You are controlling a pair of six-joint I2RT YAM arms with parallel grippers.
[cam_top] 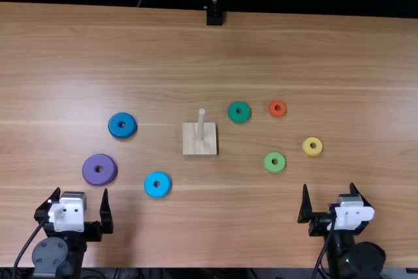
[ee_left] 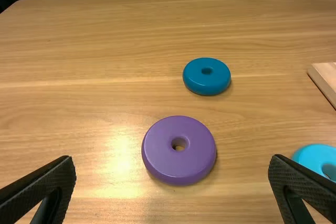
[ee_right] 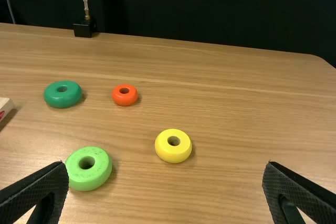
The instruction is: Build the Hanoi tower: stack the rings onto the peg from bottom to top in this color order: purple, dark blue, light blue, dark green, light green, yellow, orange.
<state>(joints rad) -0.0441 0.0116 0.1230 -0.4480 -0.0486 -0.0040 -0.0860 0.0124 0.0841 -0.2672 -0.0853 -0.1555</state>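
Observation:
In the top view my left gripper (cam_top: 82, 195) stands open at the near left, just short of the purple ring (cam_top: 100, 170); the right gripper (cam_top: 328, 189) is open at the near right. The wooden base with its bare upright peg (cam_top: 201, 125) is mid-table. Left of it lie the dark blue ring (cam_top: 122, 125) and light blue ring (cam_top: 157, 185); right of it the dark green (cam_top: 239, 112), light green (cam_top: 274, 162), orange (cam_top: 277, 108) and yellow ring (cam_top: 312, 146). The left wrist view has the purple ring (ee_left: 179, 150) beyond the open left gripper (ee_left: 172, 182); the right gripper (ee_right: 166, 187) faces the yellow ring (ee_right: 174, 146).
A black mount (cam_top: 214, 16) with a metal stem stands at the table's far edge, a thin cable beside it. The wooden table (cam_top: 313, 50) extends around the rings, with a dark cloth behind it.

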